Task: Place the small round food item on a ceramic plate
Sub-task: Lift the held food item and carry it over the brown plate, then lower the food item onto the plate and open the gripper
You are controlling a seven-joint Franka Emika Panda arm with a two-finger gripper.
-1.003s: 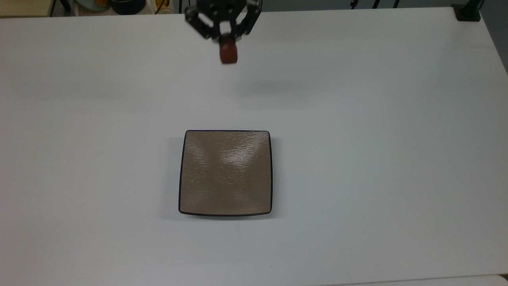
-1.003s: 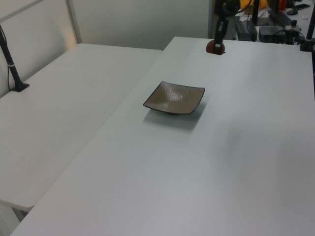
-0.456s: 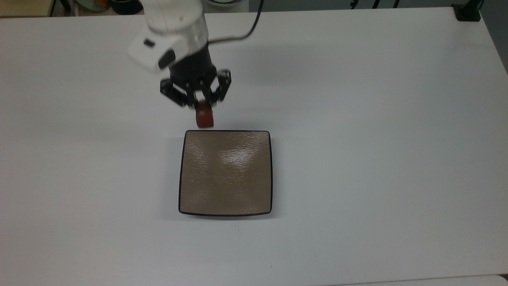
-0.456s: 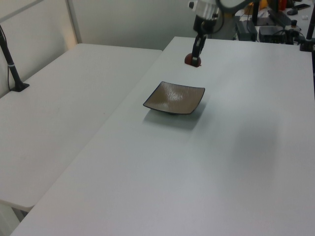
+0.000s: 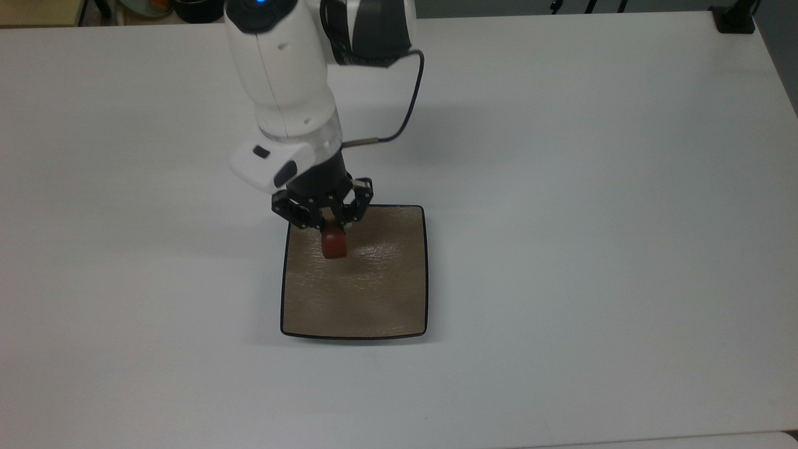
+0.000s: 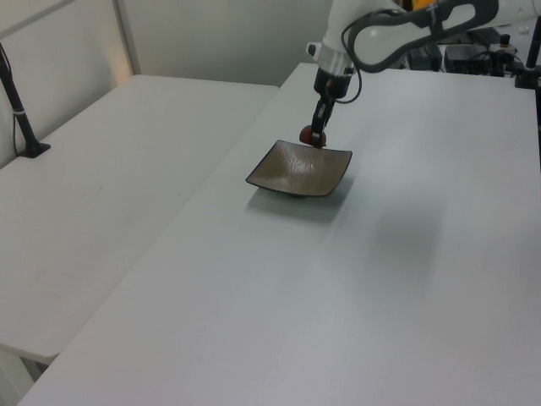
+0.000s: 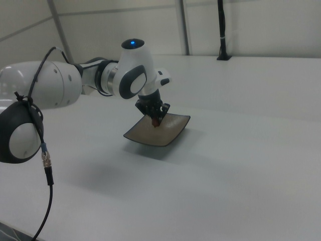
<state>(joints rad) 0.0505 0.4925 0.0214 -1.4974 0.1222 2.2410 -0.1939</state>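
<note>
The pincer [image 5: 333, 232] holds the small round food item [image 5: 334, 247] over the ceramic plate [image 5: 374, 299] on the table [image 5: 592, 218].

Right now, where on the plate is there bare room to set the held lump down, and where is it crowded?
The ceramic plate is bare across its middle and the top view's lower half. Its upper-left corner is crowded: the pincer, shut on the small round food item, hangs there. The white table around is bare.
</note>
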